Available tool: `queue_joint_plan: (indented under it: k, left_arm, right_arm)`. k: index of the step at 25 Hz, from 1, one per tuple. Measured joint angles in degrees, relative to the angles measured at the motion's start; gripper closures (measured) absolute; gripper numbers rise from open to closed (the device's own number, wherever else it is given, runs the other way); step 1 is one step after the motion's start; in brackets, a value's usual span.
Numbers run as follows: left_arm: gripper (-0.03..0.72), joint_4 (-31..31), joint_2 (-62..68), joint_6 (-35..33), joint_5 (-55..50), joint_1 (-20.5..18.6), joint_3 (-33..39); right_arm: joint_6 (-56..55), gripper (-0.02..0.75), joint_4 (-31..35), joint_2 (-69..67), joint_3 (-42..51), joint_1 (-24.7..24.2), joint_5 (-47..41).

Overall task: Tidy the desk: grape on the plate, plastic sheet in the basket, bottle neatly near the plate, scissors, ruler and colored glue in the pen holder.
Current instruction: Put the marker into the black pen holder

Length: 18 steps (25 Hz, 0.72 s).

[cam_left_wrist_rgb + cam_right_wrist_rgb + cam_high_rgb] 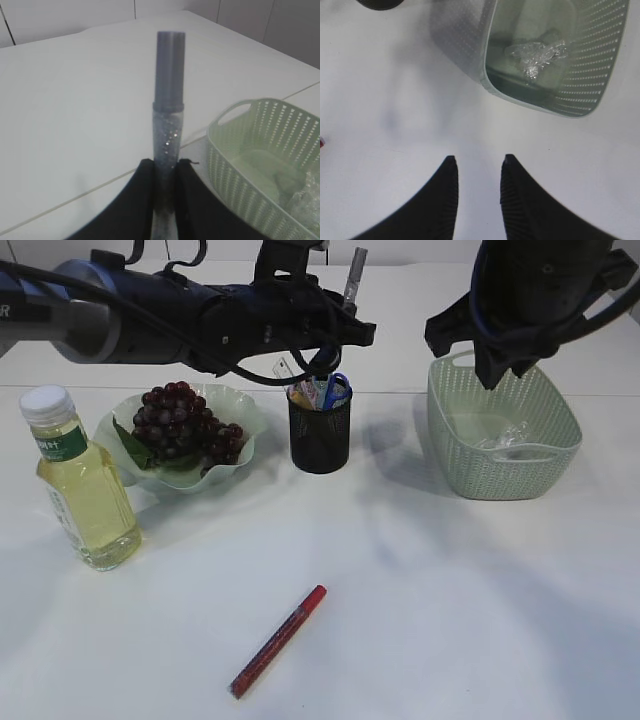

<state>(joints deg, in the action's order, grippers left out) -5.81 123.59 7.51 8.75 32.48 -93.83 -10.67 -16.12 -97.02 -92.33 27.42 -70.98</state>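
A red glue pen (278, 641) lies alone at a slant on the white table (450, 590), near the front edge, with bare surface all around it. A bottle (83, 485) of pale yellow liquid stands upright at the left, just in front of the wavy green plate (240, 410) that holds the dark grapes (180, 425). The black mesh pen holder (319, 435) at centre already holds several items, blue scissor handles (338, 388) among them. Directly above it the left gripper (165, 200) is clamped on a silver glitter glue tube (168, 115), cap end pointing away from the wrist; its arm spans the table's rear left. At right, the pale green basket (500, 455) contains the crumpled clear plastic sheet (536, 54). The right gripper (478, 170) hangs beside the basket, its jaws parted and holding nothing, over open table.
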Motion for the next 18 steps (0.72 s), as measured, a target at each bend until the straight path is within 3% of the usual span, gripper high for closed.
queue_joint_plan:
  k: [7, 18]
  left_arm:
    - [0.602, -0.12, 0.92, -0.92, 3.77, -0.63, 0.00]
    - [0.598, -0.12, 1.05, -1.86, 1.02, -1.50, 0.00]
  right_arm:
    - [-0.10, 0.492, 0.00, 0.00, 0.00, 0.00, 0.00]
    - [-0.10, 0.493, -2.13, 0.00, 0.00, 0.00, 0.00]
